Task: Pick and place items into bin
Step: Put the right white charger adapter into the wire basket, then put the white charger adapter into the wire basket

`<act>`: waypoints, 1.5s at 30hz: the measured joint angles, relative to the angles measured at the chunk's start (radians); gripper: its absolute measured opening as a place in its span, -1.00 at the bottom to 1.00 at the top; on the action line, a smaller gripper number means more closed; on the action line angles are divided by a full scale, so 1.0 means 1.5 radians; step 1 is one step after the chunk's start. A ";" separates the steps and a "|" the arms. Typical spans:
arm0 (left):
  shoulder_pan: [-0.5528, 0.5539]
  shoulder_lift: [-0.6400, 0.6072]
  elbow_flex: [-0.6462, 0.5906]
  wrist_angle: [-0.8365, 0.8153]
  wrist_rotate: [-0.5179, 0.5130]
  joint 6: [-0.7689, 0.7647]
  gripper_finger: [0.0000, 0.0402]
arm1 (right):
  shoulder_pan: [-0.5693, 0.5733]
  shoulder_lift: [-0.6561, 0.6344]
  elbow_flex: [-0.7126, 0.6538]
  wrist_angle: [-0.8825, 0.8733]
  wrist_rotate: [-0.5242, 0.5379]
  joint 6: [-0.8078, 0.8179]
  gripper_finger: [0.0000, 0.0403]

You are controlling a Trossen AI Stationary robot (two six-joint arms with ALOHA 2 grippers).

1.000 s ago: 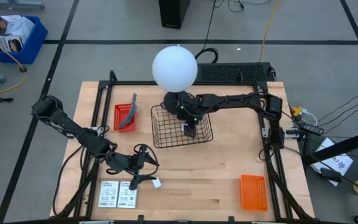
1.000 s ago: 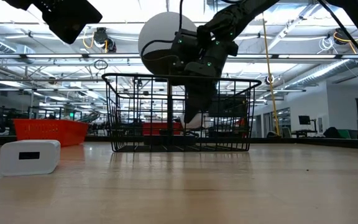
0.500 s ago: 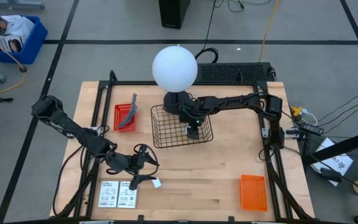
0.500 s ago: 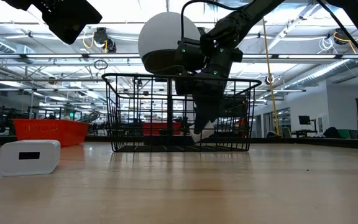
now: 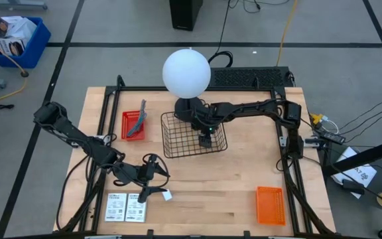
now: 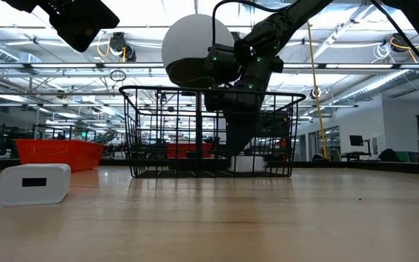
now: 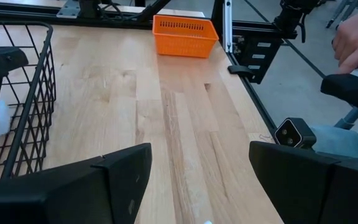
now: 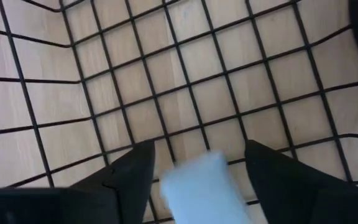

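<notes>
White block (image 8: 199, 182) lay low in the black wire basket (image 5: 178, 151) between the right pincer's (image 5: 205, 140) spread fingers, while another small white block (image 5: 167, 195) and two printed cards (image 5: 126, 207) waited on the desk (image 5: 231, 192) by the left pincer (image 5: 152, 179), also spread.

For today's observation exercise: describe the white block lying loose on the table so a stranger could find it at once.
Start at the black wire basket mid-table, then move toward the near edge to the left gripper. The small white block lies just past its fingers, right of two white printed cards, which are flat and larger.
</notes>
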 joint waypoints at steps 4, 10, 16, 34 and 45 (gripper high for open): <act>0.000 0.000 0.000 0.000 0.000 0.000 0.36 | 0.002 0.000 0.000 0.001 0.000 -0.006 0.38; 0.000 0.000 0.000 -0.002 0.000 0.001 0.36 | 0.014 -0.028 0.000 0.000 0.001 -0.049 0.45; 0.000 0.000 0.000 -0.004 -0.002 0.002 0.36 | 0.041 -0.085 0.000 0.022 0.001 -0.032 0.40; -0.006 -0.012 0.000 0.053 -0.029 0.030 0.36 | 0.336 -0.098 0.001 0.400 0.035 -0.113 0.35; -0.090 -0.149 0.000 0.026 -0.134 0.095 0.36 | 0.395 0.016 0.000 0.513 0.107 -0.139 0.35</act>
